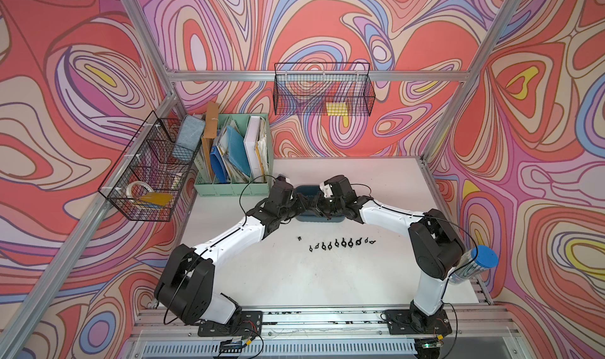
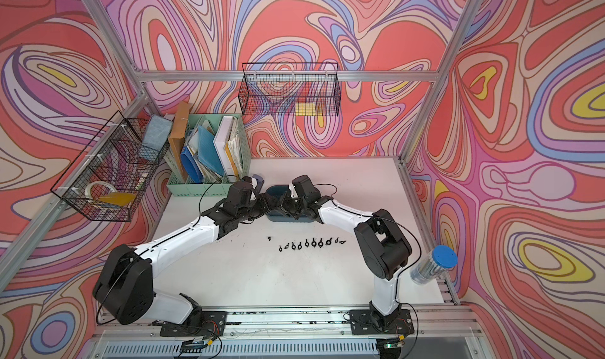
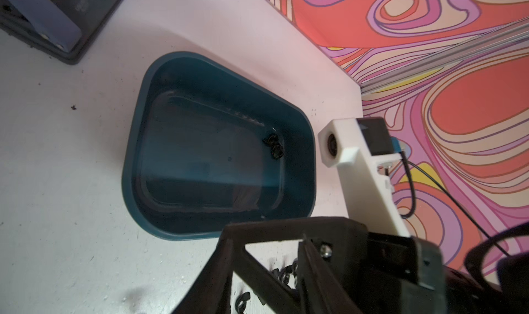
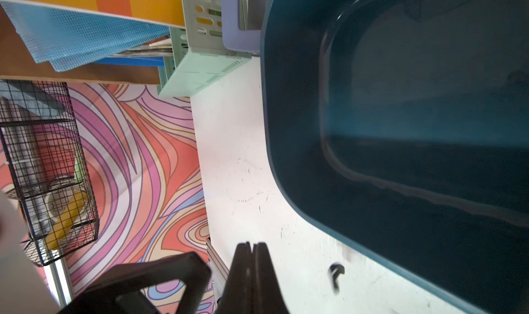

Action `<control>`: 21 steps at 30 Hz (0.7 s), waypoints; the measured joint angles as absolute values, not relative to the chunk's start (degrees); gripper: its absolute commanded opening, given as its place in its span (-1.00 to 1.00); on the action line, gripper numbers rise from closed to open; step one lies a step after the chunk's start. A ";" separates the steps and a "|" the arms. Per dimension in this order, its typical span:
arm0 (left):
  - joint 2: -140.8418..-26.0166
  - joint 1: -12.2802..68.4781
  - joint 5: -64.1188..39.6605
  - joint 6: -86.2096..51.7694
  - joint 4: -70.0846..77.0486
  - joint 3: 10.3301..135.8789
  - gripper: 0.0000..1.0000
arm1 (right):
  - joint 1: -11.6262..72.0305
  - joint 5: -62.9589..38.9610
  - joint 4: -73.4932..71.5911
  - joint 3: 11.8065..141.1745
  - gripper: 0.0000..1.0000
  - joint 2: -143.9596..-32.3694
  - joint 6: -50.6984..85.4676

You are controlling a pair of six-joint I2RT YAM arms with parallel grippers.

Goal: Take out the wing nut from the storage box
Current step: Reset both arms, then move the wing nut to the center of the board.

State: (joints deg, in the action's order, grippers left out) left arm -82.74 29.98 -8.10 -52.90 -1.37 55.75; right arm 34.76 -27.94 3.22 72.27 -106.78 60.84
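Though both arms hide the floor of the storage box (image 1: pixel 327 219) in both top views, the left wrist view looks into it and finds two dark wing nuts (image 3: pixel 274 148) lying together at the foot of one end wall. Only the right wrist view settles the right claw (image 4: pixel 251 248): its fingers are pressed flat together with nothing seen between them. The left claw (image 1: pixel 301 201) hangs over the box's 9 o'clock end; its fingers are apart. The box sits toward 12 o'clock on the scuffed white counter (image 1: pixel 294 282), with a row of small black nuts (image 1: pixel 340 242) at its 6 o'clock. Swirling red, pink and lilac walls enclose the counter; a mint slotted file organiser (image 1: pixel 229 187) stands at the box's 10 o'clock. The box is smooth, glossy teal plastic with rounded corners.
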 measured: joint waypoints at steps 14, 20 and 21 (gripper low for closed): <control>-74.72 25.80 -4.69 -48.77 -11.51 53.12 -0.09 | 34.81 -26.11 12.16 74.56 -1.00 -106.80 52.53; -71.68 25.45 -3.31 -45.82 -17.65 50.17 -0.16 | 34.81 -24.77 14.02 75.07 -0.89 -106.80 50.33; -71.20 25.45 -3.14 -45.54 -18.35 49.71 -0.16 | 34.81 -24.60 14.33 75.07 -0.82 -106.80 50.04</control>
